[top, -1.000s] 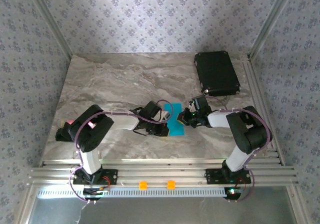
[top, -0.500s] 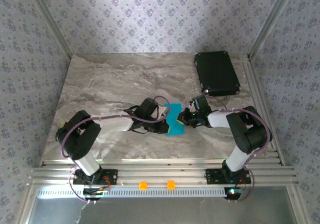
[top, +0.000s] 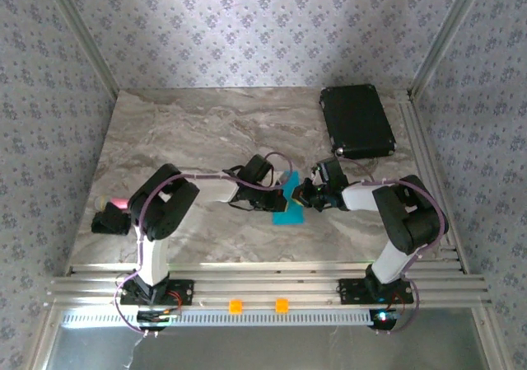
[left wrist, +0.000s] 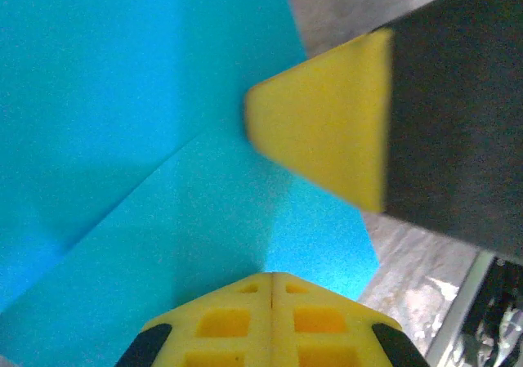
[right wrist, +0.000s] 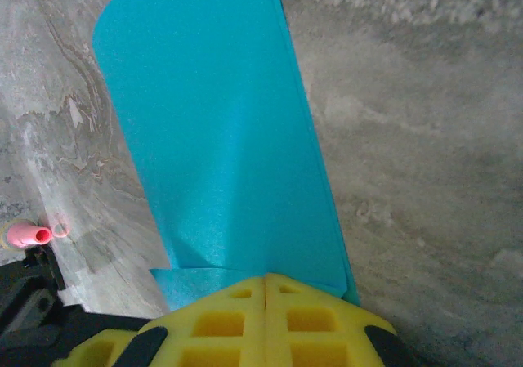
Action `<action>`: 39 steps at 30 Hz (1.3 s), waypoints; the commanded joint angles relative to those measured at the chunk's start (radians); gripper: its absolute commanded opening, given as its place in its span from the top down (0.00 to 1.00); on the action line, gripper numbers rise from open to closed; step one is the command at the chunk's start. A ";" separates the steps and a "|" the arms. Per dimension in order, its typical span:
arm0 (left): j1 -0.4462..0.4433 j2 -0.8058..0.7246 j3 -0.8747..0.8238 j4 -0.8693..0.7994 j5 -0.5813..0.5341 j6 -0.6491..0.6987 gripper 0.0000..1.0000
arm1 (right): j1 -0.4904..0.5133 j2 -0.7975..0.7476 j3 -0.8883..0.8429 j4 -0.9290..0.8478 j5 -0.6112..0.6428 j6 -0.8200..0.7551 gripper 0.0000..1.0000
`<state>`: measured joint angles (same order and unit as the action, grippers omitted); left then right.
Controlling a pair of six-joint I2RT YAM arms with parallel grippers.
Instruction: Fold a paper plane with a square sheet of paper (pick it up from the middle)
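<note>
As left wrist reveals (closely), paper (left wrist: 122, 97) is creased.

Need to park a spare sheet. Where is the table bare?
Bare grey marble tabletop lies at far left, between back wall and left arm, and in the near strip between the cyan-blue paper and the aluminium rails. Crowded: the centre, where left gripper and right gripper meet at the paper, and the far-right corner with the black rectangular case.

One high camera overlooks the tabletop (top: 181, 131) from its near edge; both wrist cameras closely face the sheet of paper (right wrist: 221, 154).
</note>
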<state>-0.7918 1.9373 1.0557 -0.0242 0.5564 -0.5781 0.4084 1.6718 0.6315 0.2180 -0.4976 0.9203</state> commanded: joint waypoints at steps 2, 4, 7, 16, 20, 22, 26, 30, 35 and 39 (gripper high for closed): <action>-0.004 -0.014 -0.095 0.004 -0.010 0.021 0.99 | -0.007 0.032 -0.042 -0.110 0.057 0.005 1.00; -0.013 -0.022 -0.135 0.016 -0.012 0.017 0.99 | -0.008 0.034 -0.039 -0.106 0.049 0.006 1.00; -0.023 -0.034 -0.160 0.013 -0.025 0.026 0.99 | -0.010 0.029 -0.027 -0.116 0.048 -0.001 1.00; -0.031 -0.040 -0.146 -0.038 -0.083 0.039 1.00 | -0.003 -0.069 -0.010 -0.120 0.052 -0.028 0.98; -0.031 -0.038 -0.154 -0.020 -0.093 0.023 1.00 | 0.021 -0.156 -0.015 -0.154 0.110 -0.070 0.97; -0.031 -0.038 -0.154 -0.022 -0.098 0.022 1.00 | 0.041 -0.139 0.001 -0.144 0.085 -0.078 0.99; -0.031 -0.041 -0.166 -0.004 -0.105 0.008 1.00 | 0.113 -0.061 0.042 -0.098 0.065 -0.049 1.00; -0.030 -0.041 -0.163 -0.003 -0.107 0.005 1.00 | 0.119 -0.009 0.026 -0.130 0.098 -0.029 1.00; -0.034 -0.031 -0.162 0.000 -0.104 0.008 1.00 | -0.009 0.020 -0.081 0.050 0.003 0.009 1.00; -0.035 -0.028 -0.163 -0.007 -0.106 0.014 1.00 | -0.082 -0.014 -0.048 -0.022 0.006 -0.036 1.00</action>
<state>-0.8204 1.8755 0.9310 0.0982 0.4938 -0.5697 0.3775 1.6539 0.5842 0.2642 -0.5507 0.9092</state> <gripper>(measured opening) 0.048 0.052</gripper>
